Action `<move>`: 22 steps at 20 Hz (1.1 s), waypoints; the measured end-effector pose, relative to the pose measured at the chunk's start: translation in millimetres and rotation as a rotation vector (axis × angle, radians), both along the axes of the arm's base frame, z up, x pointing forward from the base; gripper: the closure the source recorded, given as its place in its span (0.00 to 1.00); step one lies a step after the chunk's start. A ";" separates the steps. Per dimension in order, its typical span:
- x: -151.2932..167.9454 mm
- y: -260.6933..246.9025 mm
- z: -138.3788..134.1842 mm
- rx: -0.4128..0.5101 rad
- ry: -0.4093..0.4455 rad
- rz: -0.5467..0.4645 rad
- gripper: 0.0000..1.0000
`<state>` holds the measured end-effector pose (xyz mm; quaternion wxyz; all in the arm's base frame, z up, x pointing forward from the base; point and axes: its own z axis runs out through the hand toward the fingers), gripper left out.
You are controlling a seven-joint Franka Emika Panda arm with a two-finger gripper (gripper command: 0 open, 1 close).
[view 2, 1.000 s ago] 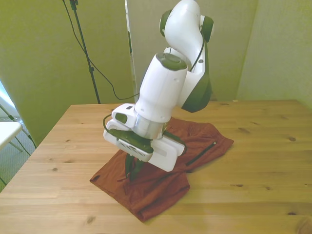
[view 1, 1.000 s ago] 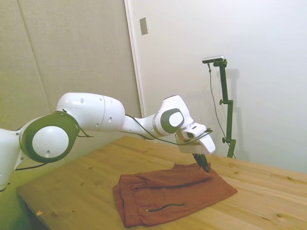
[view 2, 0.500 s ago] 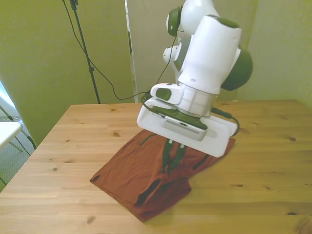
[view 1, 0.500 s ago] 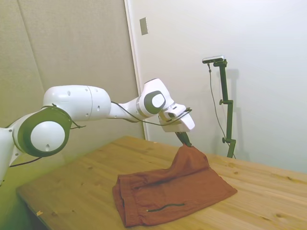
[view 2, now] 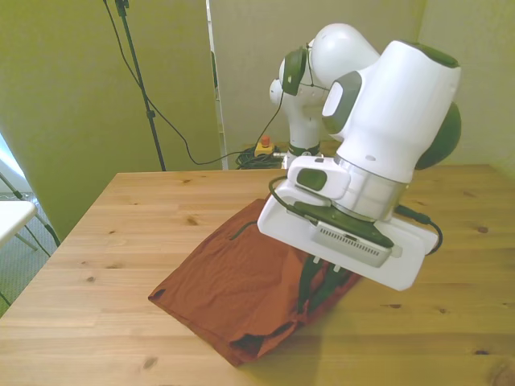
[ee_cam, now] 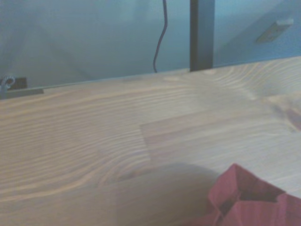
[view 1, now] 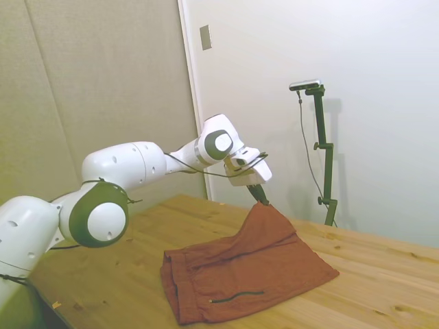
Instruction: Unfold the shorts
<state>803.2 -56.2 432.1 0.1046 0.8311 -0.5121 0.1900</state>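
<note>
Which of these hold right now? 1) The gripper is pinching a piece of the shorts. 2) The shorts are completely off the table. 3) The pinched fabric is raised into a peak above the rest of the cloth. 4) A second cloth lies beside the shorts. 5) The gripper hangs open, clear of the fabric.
1) True. The gripper is shut on a fold of the shorts.
2) False. Only the pinched part is lifted; most of the shorts lie on the table.
3) True. In the side view the fabric rises to a point at the gripper and slopes down to the flat part.
4) False. The shorts are the only cloth in view.
5) False. It is shut on the fabric.
</note>
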 end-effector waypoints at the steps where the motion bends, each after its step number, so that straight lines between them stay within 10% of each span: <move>1: 2.0 4.6 -5.3 0.009 0.003 0.003 1.00; 17: 13.5 57.6 1.3 0.170 -0.102 0.089 1.00; 18: 13.7 63.6 -1.8 0.196 -0.097 0.097 0.00; 22: 13.3 78.8 -5.1 0.275 -0.085 0.133 0.00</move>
